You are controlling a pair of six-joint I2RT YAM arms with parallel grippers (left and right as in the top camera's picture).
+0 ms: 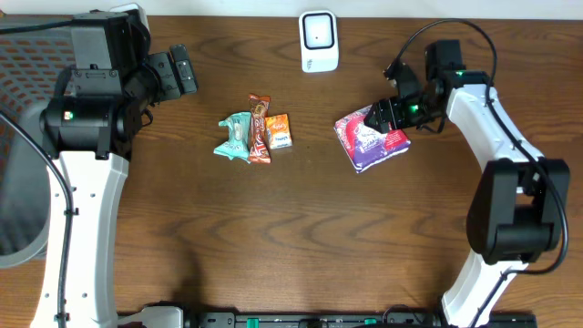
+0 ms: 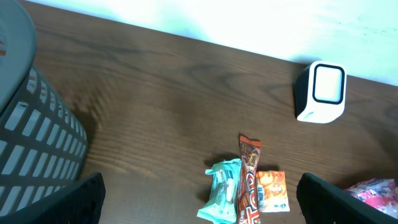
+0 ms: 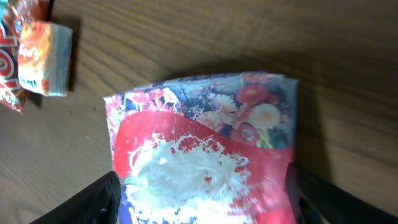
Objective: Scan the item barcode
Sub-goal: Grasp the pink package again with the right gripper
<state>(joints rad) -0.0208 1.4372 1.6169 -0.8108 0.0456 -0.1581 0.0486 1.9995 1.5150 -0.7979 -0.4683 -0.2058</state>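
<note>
A red and purple flowered packet (image 1: 369, 138) lies flat on the wooden table, right of centre. My right gripper (image 1: 383, 114) hovers over its far end, open, with one finger on each side of the packet (image 3: 199, 143) and a small gap at the right finger (image 3: 323, 199). The white barcode scanner (image 1: 319, 41) stands at the table's far edge, also seen from the left wrist (image 2: 321, 92). My left gripper (image 1: 182, 73) is open and empty at the far left, well away from everything.
Three small snacks lie together mid-table: a teal pack (image 1: 233, 135), a brown bar (image 1: 259, 128) and an orange pack (image 1: 279, 130). A grey mesh basket (image 1: 18, 182) stands on the table's left side.
</note>
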